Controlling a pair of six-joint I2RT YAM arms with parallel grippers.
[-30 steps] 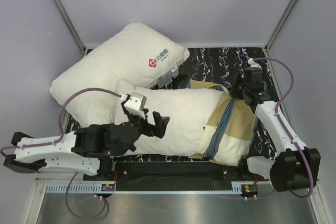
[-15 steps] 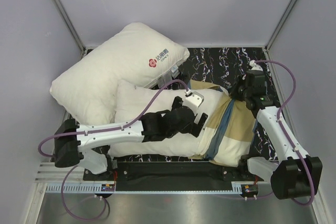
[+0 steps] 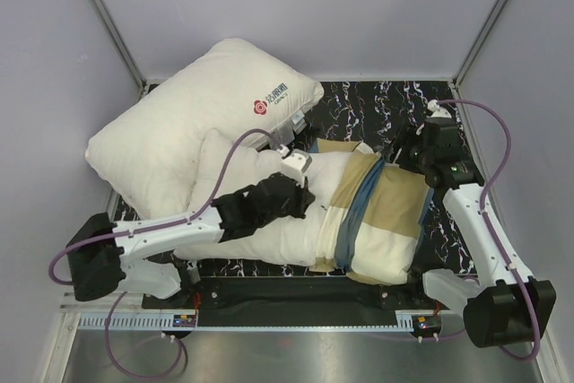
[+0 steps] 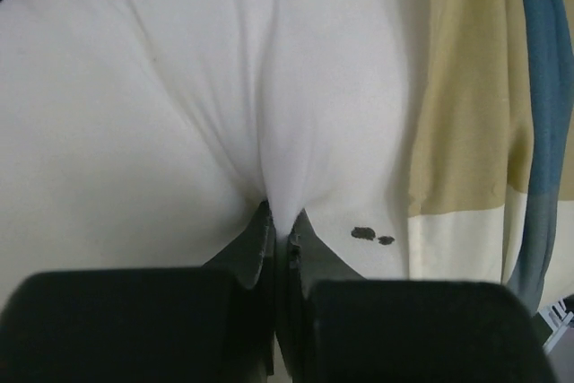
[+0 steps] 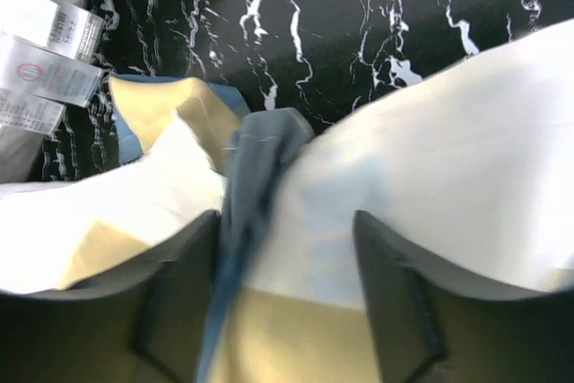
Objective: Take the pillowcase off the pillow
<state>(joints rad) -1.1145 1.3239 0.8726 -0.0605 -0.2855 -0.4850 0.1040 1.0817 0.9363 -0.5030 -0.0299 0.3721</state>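
Note:
The plain off-white pillow [image 3: 278, 244] lies across the table, its right end inside the checked teal, tan and cream pillowcase [image 3: 390, 213]. My left gripper [image 3: 303, 187] rests on the pillow's bare middle. In the left wrist view it [image 4: 280, 223] is shut on a pinched ridge of white pillow [image 4: 161, 132] fabric, with two dark specks [image 4: 363, 233] and the pillowcase [image 4: 462, 123] to the right. My right gripper [image 3: 405, 152] hovers at the pillowcase's far edge. In its wrist view it [image 5: 287, 221] is open, fingers either side of bunched pillowcase [image 5: 256, 168] cloth.
A second white pillow with a red logo [image 3: 197, 105] leans at the back left, overlapping the plain one; its care labels [image 5: 40, 69] show in the right wrist view. The black marbled tabletop [image 3: 359, 105] is bare at the back right. A black rail [image 3: 296, 289] runs along the near edge.
My left gripper swung from the pillow's left part to its middle and closed on the pillow fabric. My right gripper has opened, and the pillowcase has bunched a little further left.

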